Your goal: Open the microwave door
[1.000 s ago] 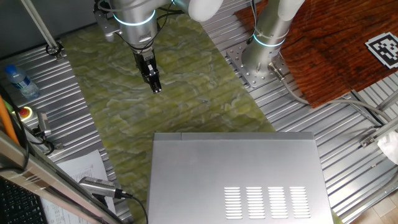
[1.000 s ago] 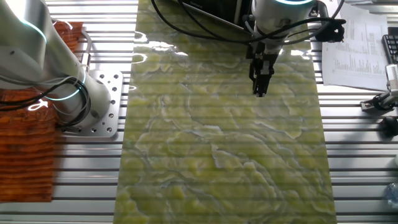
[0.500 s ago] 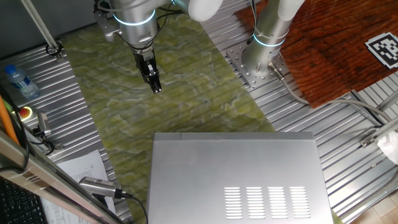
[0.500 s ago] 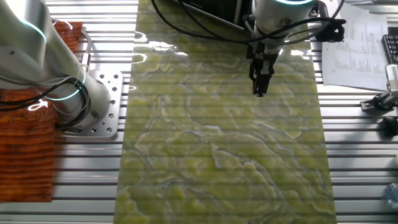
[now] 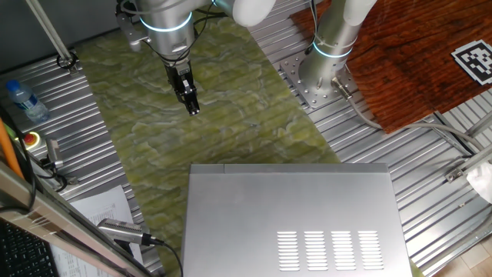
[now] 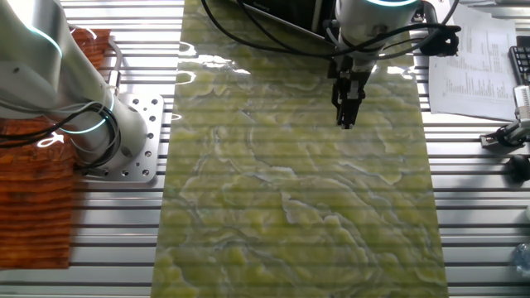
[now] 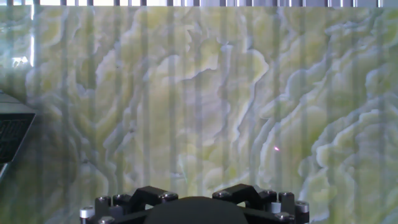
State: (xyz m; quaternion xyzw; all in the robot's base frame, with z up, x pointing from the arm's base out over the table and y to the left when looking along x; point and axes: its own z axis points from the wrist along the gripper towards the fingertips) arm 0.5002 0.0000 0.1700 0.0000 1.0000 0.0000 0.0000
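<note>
The microwave (image 5: 292, 219) is a large silver-grey box at the near edge of one fixed view, seen from above, with vent slots in its flat top. The microwave door shows only as a thin strip (image 5: 307, 166) along the box's far edge and looks shut. My gripper (image 5: 193, 108) hangs over the green marbled mat (image 5: 231, 123), well beyond the door and to its left, touching nothing. Its fingers are together and empty. It also shows in the other fixed view (image 6: 345, 122). The hand view shows only the black gripper base (image 7: 193, 208) above the mat.
A second arm's base (image 5: 323, 69) stands right of the mat, beside a brown wooden board (image 5: 415, 54). A water bottle (image 5: 23, 100) and a red button (image 5: 32, 139) lie to the left. Papers (image 6: 476, 58) lie near the gripper. A grey-dark corner (image 7: 12, 134) shows at the hand view's left edge.
</note>
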